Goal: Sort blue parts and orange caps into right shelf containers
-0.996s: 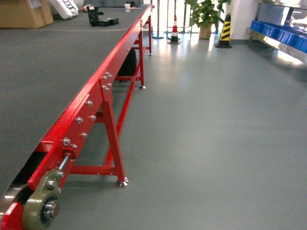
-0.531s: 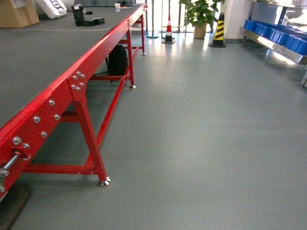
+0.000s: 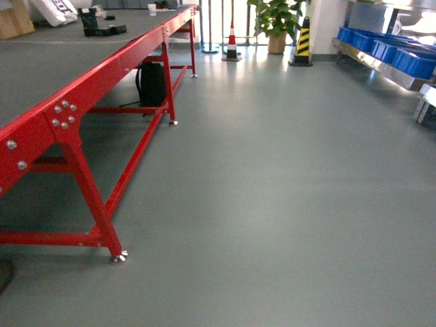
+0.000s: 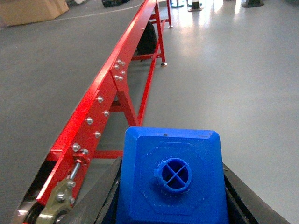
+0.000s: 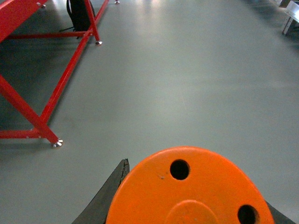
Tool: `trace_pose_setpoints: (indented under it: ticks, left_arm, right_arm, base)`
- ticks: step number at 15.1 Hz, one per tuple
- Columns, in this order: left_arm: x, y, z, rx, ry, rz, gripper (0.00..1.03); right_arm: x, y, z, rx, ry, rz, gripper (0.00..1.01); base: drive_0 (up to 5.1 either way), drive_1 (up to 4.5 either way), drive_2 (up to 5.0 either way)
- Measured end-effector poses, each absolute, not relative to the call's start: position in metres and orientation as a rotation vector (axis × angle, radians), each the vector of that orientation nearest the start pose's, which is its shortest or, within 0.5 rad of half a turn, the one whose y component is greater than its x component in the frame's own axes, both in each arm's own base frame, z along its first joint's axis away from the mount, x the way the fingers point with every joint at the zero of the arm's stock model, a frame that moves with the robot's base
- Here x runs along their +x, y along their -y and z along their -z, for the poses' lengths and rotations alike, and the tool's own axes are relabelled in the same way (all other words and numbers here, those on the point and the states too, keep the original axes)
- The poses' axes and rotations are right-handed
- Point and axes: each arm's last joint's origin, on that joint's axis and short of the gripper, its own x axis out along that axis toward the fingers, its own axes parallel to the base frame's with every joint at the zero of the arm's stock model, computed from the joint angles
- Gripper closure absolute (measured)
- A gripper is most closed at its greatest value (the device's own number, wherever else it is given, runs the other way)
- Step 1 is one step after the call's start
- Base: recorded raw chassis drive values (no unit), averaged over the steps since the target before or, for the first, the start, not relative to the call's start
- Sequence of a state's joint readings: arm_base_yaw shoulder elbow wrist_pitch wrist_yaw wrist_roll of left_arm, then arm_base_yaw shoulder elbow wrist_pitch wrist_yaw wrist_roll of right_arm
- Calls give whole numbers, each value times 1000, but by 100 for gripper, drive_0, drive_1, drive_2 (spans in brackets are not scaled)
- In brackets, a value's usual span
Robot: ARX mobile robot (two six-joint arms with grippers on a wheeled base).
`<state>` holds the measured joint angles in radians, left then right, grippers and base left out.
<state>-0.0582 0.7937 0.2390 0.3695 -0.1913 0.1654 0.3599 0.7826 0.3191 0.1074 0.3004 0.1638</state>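
Note:
In the left wrist view my left gripper (image 4: 171,205) is shut on a blue part (image 4: 171,177), a bright blue block with a small round stud on top, dark fingers (image 4: 110,191) pressing both its sides. In the right wrist view my right gripper (image 5: 189,205) is shut on an orange cap (image 5: 187,191), whose flat holed top fills the bottom of the frame. The right shelf containers (image 3: 402,54), blue crates, stand in a row on a metal shelf at the far right of the head view. Neither gripper shows in the head view.
A long red-framed conveyor (image 3: 102,82) with a grey belt runs along the left. A black backpack (image 3: 151,83) sits under it. Traffic cones (image 3: 231,42), a yellow-black post (image 3: 300,44) and a potted plant (image 3: 276,20) stand at the far end. Grey floor (image 3: 272,191) stretches between conveyor and shelf.
The head view has swung to the right: the conveyor has slid toward the left edge and the shelf with blue crates has come further into the frame.

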Motion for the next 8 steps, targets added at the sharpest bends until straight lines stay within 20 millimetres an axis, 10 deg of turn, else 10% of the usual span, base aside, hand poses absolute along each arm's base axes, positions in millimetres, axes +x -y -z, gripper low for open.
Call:
trace_pose_setpoints:
  ticks: [8]
  left_arm:
    - [169, 5, -196, 188, -195, -116, 58]
  right_arm:
    - [160, -51, -200, 47, -340, -31, 59]
  base:
    - [488, -233, -233]
